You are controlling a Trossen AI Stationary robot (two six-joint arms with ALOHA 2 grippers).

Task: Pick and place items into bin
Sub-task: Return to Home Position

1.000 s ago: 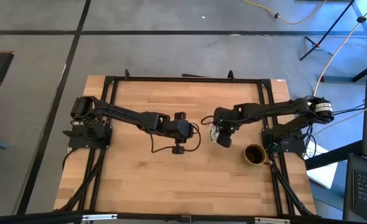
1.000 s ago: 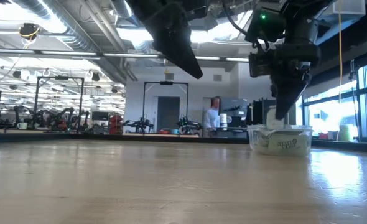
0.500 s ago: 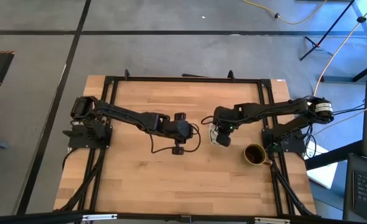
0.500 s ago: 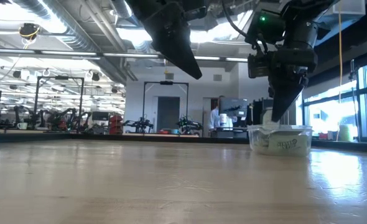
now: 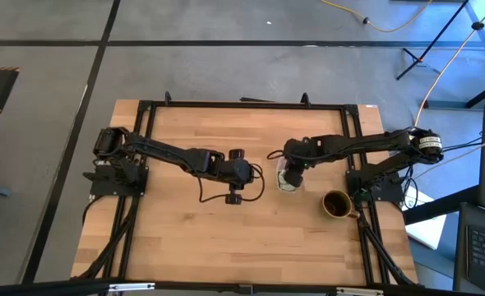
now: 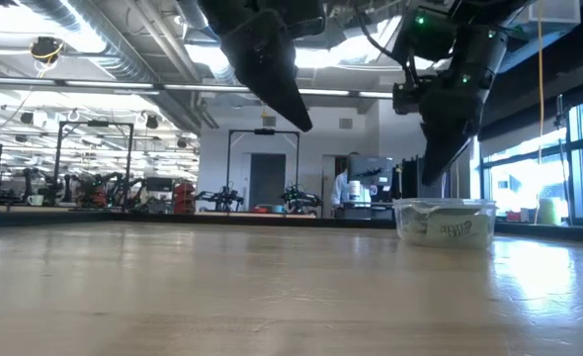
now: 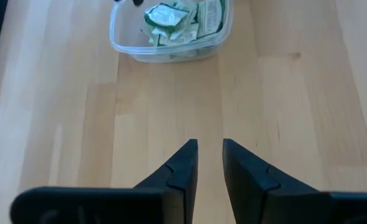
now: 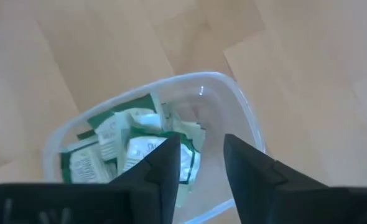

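The bin (image 5: pixel 287 179) is a small clear tub that stands on its base on the wooden table, right of centre. Several pale green and white items (image 8: pixel 134 149) lie inside it. My right gripper (image 8: pixel 202 149) hangs open just above the bin (image 6: pixel 447 222), fingers pointing down at it, with nothing between them. My left gripper (image 7: pixel 209 149) hovers open and empty over bare wood at mid-table (image 5: pixel 241 173), left of the bin (image 7: pixel 171 28).
A dark brown mug (image 5: pixel 335 203) stands near the table's right edge, nearer than the bin. A black cable loops under the left arm (image 5: pixel 218 193). Bare wood lies across the table's near half and to the left.
My right gripper has risen from the bin's mouth and drawn a little toward the far edge. The pale packet seen at its fingertips a second ago is gone from them. The bin has stayed in place.
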